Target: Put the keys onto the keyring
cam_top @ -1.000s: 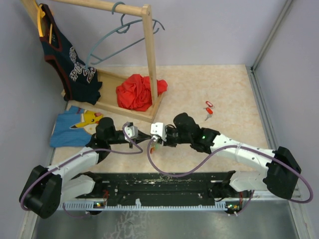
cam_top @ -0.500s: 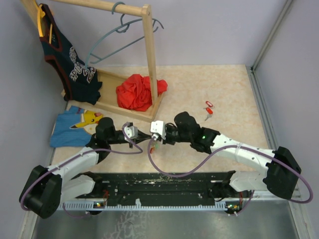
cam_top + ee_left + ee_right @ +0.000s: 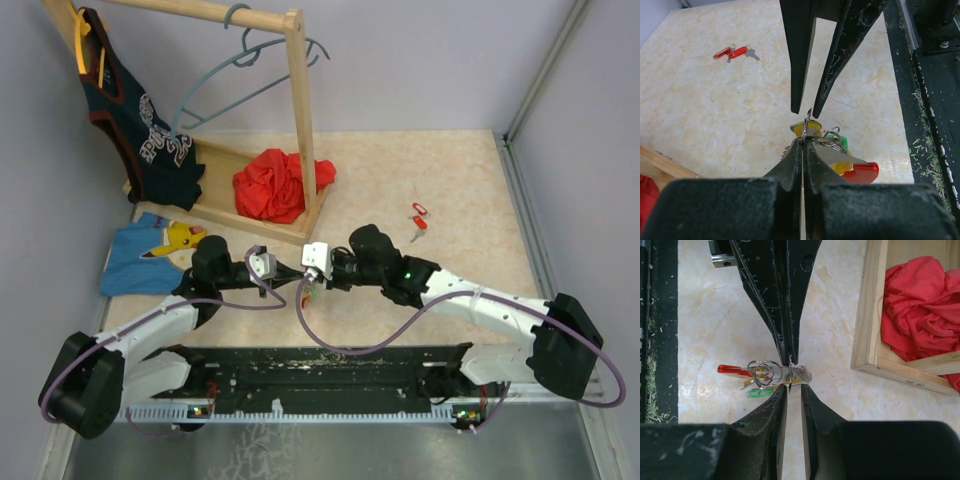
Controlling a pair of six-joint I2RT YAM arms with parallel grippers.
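My left gripper (image 3: pixel 804 140) is shut on the thin metal keyring (image 3: pixel 809 116), held edge-on above the table. A bunch of keys (image 3: pixel 850 167) with yellow, green and red tags hangs from small rings beside it. My right gripper (image 3: pixel 791 389) is open by a narrow gap, its tips against the keyring (image 3: pixel 790 366) from the opposite side; its fingers (image 3: pixel 801 60) straddle the ring's top. In the top view the left gripper (image 3: pixel 283 277) and right gripper (image 3: pixel 308 280) meet tip to tip over the bunch (image 3: pixel 313 293). Two red-tagged keys (image 3: pixel 418 222) lie loose on the table to the right.
A wooden clothes rack base (image 3: pixel 867 335) with a red cloth (image 3: pixel 275 185) stands behind the grippers. A grey-blue hanger (image 3: pixel 240 80) and a dark jersey (image 3: pixel 140 120) hang on the rack. A blue shirt (image 3: pixel 150 255) lies at the left.
My right gripper has shifted slightly up. The left gripper keeps its hold on the ring.
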